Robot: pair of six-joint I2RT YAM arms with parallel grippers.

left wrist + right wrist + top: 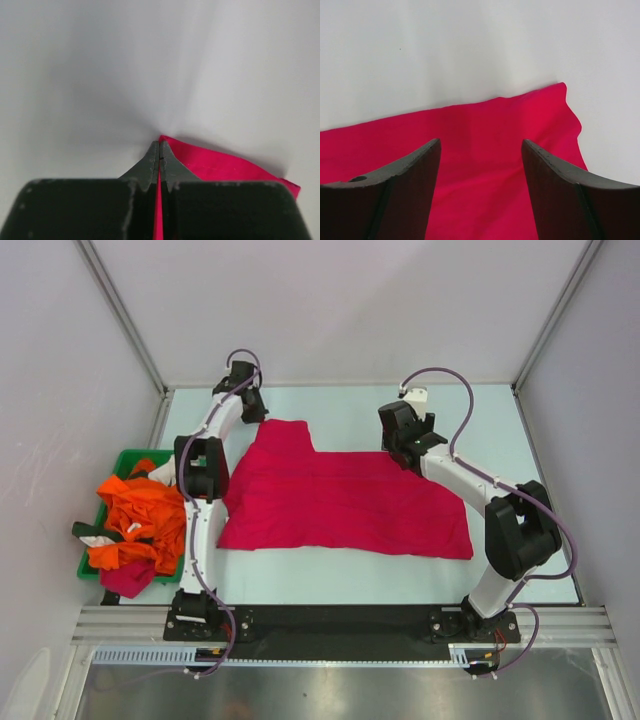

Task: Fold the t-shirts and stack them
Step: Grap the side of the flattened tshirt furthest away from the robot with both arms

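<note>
A red t-shirt (340, 500) lies spread flat on the pale table, one sleeve pointing to the far left. My left gripper (252, 408) is at that far sleeve corner. In the left wrist view it (160, 144) is shut on the sleeve's edge (220, 167), with red cloth pinched between the jaws. My right gripper (400, 445) hovers over the shirt's far right edge. In the right wrist view it (481, 145) is open and empty above the red cloth (485, 150), near its corner.
A green bin (122, 462) at the left edge holds orange shirts (140, 520) and a red one (127, 580). White walls enclose the table on three sides. A black rail (340, 620) runs along the near edge.
</note>
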